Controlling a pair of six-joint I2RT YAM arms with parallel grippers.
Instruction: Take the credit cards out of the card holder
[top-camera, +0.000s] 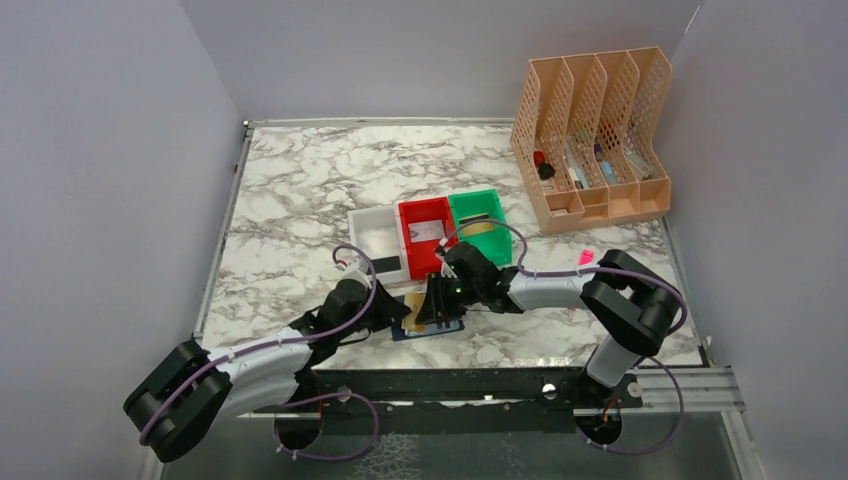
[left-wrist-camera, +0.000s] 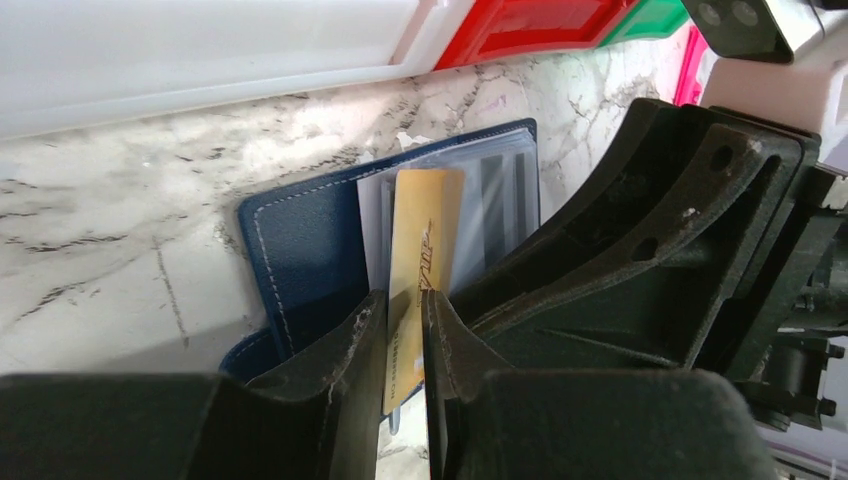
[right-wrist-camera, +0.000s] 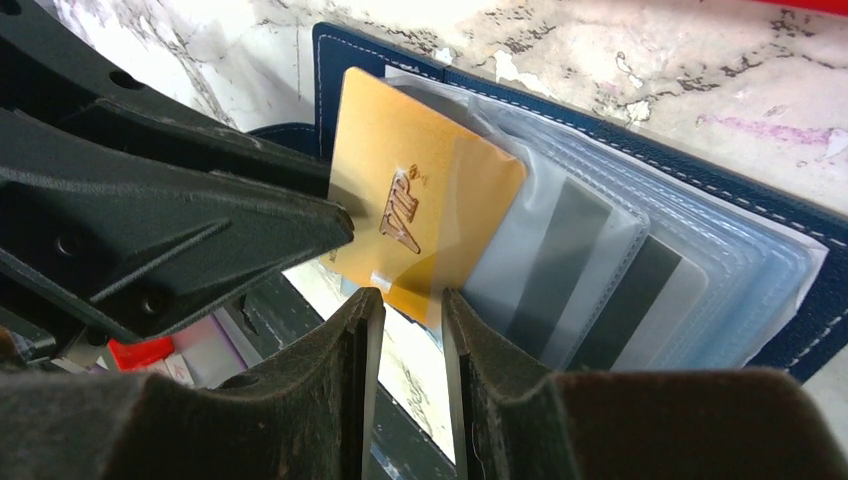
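Card holder lies open on tabletop, lower centre. Gold credit card juts half out between my left fingers, grip unclear; right fingers stand apart. Grey cards sit sleeved.

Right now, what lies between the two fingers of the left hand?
The tan-gold credit card passes between the left hand's fingers, its far end inside the card holder. The left wrist view shows it.

A white-and-grey marbled counter fills the view under soft, even light. Plain pale grey walls close in left, back and right, and a peach file rack stands far right.
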